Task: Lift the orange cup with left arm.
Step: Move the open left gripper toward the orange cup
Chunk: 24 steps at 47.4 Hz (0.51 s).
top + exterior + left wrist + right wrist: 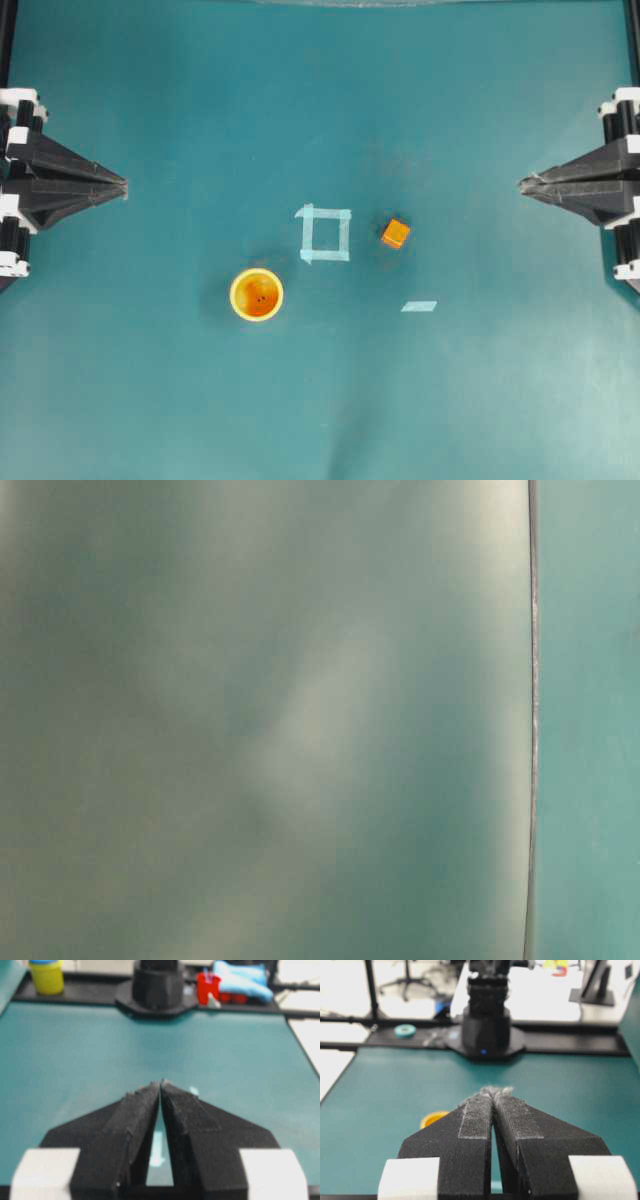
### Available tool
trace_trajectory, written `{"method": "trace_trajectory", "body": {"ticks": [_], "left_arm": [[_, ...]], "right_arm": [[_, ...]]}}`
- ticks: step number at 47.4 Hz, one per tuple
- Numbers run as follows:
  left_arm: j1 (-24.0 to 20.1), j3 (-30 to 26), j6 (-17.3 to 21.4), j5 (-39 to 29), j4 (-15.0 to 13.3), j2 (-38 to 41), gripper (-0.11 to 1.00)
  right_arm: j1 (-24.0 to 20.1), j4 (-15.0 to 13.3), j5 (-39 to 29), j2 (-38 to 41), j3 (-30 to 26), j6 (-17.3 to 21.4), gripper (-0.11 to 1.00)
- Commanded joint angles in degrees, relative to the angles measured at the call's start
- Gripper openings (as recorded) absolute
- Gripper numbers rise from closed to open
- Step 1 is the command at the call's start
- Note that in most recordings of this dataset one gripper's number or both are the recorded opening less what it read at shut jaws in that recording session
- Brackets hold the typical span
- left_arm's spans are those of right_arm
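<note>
Orange cup (257,294) lower left of centre, upright, untouched. Left gripper (124,186) at left edge, tips together, empty. Right gripper (522,184) at right edge, likewise closed, empty.

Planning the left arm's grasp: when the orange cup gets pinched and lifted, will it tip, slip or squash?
The orange cup stands upright, mouth up, so it probably sits steady. Its round wall may slip or twist between two pointed fingers. It looks small and empty, likely light; how stiff it is cannot be told.
</note>
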<state>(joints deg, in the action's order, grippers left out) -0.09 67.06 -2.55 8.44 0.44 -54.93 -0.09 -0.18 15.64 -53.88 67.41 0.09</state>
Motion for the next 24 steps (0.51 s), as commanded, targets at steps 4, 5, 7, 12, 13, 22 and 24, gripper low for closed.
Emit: {"method": "trace_trajectory", "body": {"ticks": [4, 5, 7, 12, 13, 22, 24], "left_arm": [[0.09, -0.97, -0.09, -0.09, 0.18, 1.76, 0.22], [0.18, -0.97, -0.09, -0.09, 0.18, 2.02, 0.25], [0.26, -0.88, -0.09, -0.09, 0.18, 2.64, 0.31], [0.88, -0.79, 0.0, -0.09, 0.18, 4.83, 0.49], [0.97, -0.79, 0.0, -0.09, 0.18, 5.19, 0.54], [0.97, -1.05, 0.26, 0.26, 0.18, 9.84, 0.77], [0.97, -1.14, 0.62, 0.35, 0.18, 10.99, 0.81]], "right_arm": [[0.0, 0.09, 0.18, 0.18, -1.76, 0.0, 0.0], [-0.09, 0.09, 0.18, 0.09, -1.76, 0.0, 0.0], [0.0, 0.09, 0.09, 0.18, -1.76, 0.0, 0.0], [0.0, 0.0, 0.0, 0.09, -1.76, 0.0, 0.0], [-0.09, 0.0, 0.0, 0.18, -1.76, -0.09, 0.0], [0.0, 0.0, -0.26, 0.09, -1.85, -0.35, 0.0], [-0.09, 0.09, -0.35, 0.09, -1.85, -0.35, 0.0]]}}
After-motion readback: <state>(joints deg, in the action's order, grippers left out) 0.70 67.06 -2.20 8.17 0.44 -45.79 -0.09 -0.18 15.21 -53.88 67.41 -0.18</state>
